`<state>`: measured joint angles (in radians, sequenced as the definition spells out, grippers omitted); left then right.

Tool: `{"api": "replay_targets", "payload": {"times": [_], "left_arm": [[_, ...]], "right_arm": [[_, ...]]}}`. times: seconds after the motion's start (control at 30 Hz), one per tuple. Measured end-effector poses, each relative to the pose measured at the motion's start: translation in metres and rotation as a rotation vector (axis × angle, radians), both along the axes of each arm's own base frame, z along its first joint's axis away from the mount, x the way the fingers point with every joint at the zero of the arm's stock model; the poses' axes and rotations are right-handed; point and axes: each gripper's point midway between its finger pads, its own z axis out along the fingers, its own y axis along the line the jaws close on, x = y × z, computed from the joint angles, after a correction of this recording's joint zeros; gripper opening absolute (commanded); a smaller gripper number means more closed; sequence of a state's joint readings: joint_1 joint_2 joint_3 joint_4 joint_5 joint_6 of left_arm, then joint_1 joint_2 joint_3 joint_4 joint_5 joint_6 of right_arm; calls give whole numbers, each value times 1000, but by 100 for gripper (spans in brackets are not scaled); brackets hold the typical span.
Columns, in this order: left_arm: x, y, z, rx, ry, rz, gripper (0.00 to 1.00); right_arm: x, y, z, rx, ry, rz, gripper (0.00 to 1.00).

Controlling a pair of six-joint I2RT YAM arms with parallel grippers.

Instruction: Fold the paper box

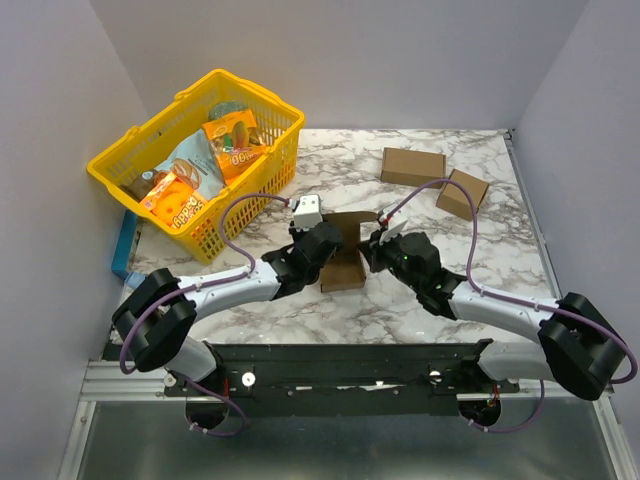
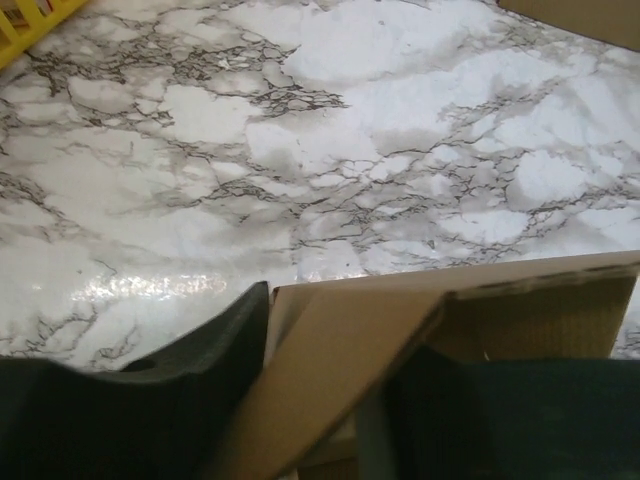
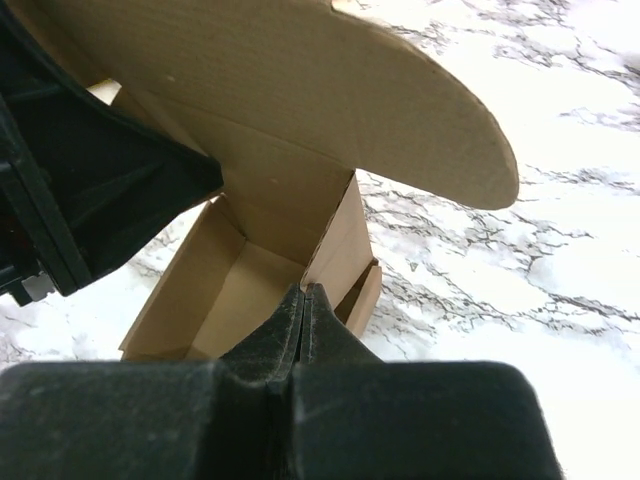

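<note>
Worktop (image 1: 470,250): white marble-pattern surface with grey veining, glossy, showing a bright reflection in the left wrist view.

Paper box (image 1: 345,268): plain brown matte cardboard, partly erected, at the centre of the worktop between the two arms. The right wrist view shows a shallow rectangular tray with creased upright walls. A broad panel rises above the tray and ends in a rounded tab (image 3: 300,90). Fine corrugation lines are visible on the panel face.

Left gripper (image 1: 322,243): positioned at the box's left side. In the left wrist view its dark fingers (image 2: 170,410) stand apart, with a slanted cardboard panel passing between them. The fingers are released, not clamped on the card.

Right gripper (image 1: 375,250): positioned at the box's right side. Its black fingers (image 3: 270,345) are clenched, tips pressed together against the upper edge of a tray wall. Whether any card is nipped between them cannot be told.

Other items: a yellow plastic mesh basket (image 1: 225,215) stands at the far left and holds glossy snack packets (image 1: 190,170). Two neat brown cardboard cuboids lie at the far right, one long (image 1: 412,165) and one squarish (image 1: 462,193), near each other and well apart from the box.
</note>
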<state>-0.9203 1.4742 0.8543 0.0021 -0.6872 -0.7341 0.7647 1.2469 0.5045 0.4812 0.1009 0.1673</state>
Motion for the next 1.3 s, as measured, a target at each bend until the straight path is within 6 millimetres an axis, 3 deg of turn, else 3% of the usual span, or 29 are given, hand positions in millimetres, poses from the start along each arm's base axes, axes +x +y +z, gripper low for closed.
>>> {"api": "replay_targets", "payload": {"times": [0.03, 0.13, 0.33, 0.43, 0.73, 0.93, 1.1, 1.3], "left_arm": [[0, -2, 1, -11, -2, -2, 69], [-3, -5, 4, -20, -13, -42, 78], [-4, 1, 27, -45, -47, -157, 92], [-4, 9, 33, -44, -64, -211, 95], [-15, 26, 21, 38, -41, -429, 89], [-10, 37, 15, 80, -33, -489, 88], [-2, 42, 6, 86, -20, -534, 74], [0, 29, -1, 91, -16, -615, 63]], "right_arm": [[0, 0, 0, -1, 2, -3, 2], [0, -4, 0, -4, 7, -22, 2], [1, -7, -2, -14, 16, -46, 1], [2, -8, -1, -22, 21, -58, 1], [3, -10, -2, -24, 30, -68, 1], [2, -10, -2, -25, 31, -68, 1], [2, -10, -2, -25, 32, -68, 1], [1, -11, -2, -27, 34, -68, 1]]}}
